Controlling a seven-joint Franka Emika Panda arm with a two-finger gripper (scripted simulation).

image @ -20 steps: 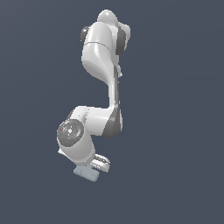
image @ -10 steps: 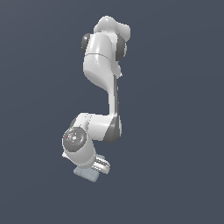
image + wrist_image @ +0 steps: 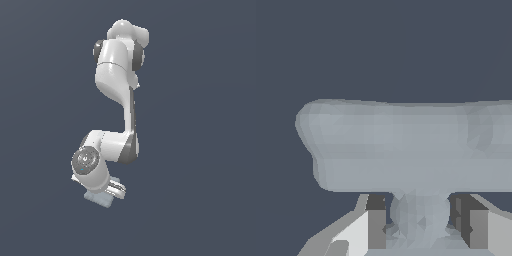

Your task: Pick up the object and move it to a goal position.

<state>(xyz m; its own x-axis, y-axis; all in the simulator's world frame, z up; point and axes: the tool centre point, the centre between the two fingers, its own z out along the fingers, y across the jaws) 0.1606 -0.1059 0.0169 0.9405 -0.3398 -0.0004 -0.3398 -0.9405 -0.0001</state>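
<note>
Fingers (image 3: 377,227) of the gripper (image 3: 418,227) stand on both sides of the thin crossbar of the object (image 3: 406,145), and in the wrist view the dark pads seem to touch it, so the gripper looks clamped on the object. One blocky bar of this pale grey piece lies wide across the wrist view, just beyond the fingertips; the second bar is mostly hidden at the edge of that picture.

In the exterior view the white arm (image 3: 120,85) is folded downward, with its upper part high and its wrist low on the exterior view's left. The gripper (image 3: 111,191) is at the lowest point of the arm, and the object (image 3: 96,198) shows as a small pale block directly under it, touching it. Around everything is only plain dark grey-blue background.
</note>
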